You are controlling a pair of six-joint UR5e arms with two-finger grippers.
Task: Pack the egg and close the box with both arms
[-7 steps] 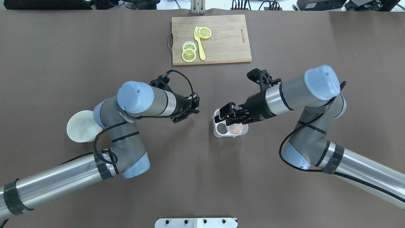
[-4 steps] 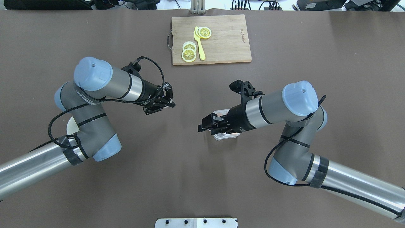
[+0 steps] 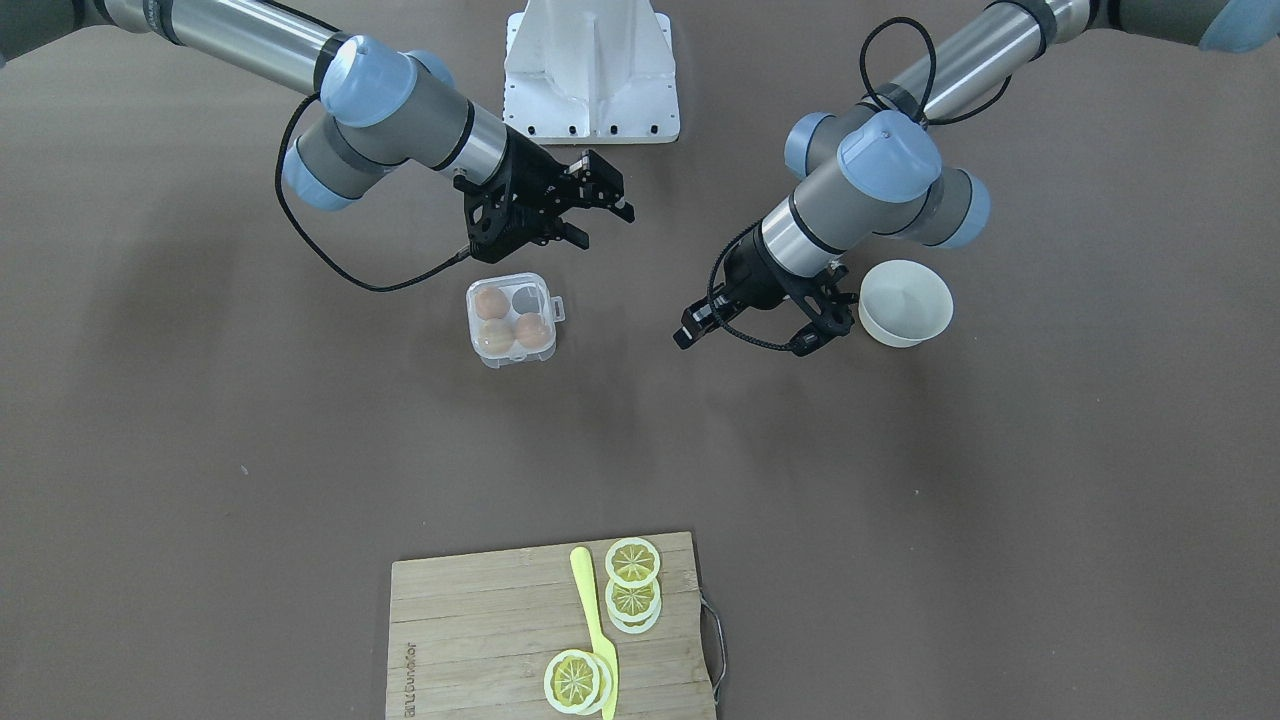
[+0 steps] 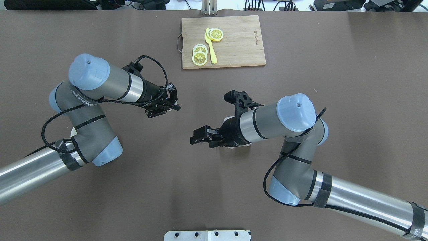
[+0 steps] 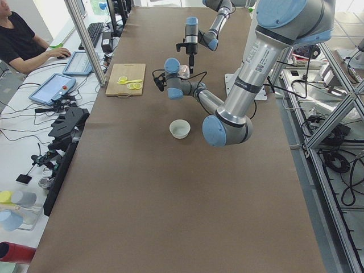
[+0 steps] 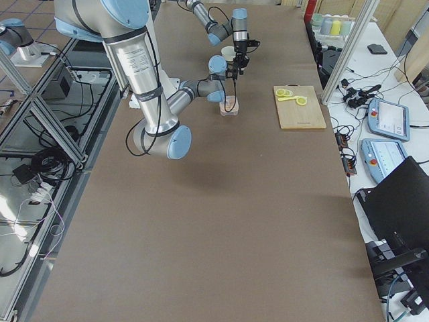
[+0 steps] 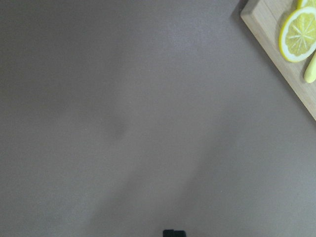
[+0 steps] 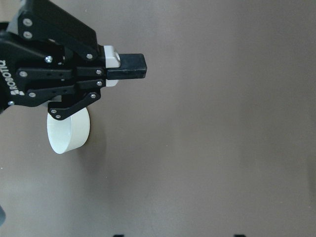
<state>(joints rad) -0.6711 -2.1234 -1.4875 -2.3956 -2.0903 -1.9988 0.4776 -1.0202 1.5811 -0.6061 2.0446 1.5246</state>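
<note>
I read right gripper (image 3: 604,227) released, four-cell egg case (image 3: 522,297) just beside it, orange-brown egg (image 3: 531,330) inside, left gripper (image 8: 133,66) clenched on nothing, white bowl (image 8: 69,131) near it.

Table: wide matte brown tabletop (image 4: 214,187)
Floor: pale square tiles (image 6: 27,8)
Frame: silver aluminium post (image 5: 85,40)
Side: white bench (image 5: 23,142) strewn with black cables

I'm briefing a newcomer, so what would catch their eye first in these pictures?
The two silver-grey arms with blue joint caps dominate: the left arm and the right arm bend over the brown table, both empty-handed. Near the table's middle, by the right arm's open jaws, sits the clear egg box with three brown eggs inside. At the far edge, a wooden cutting board carries yellow lemon slices.
</note>
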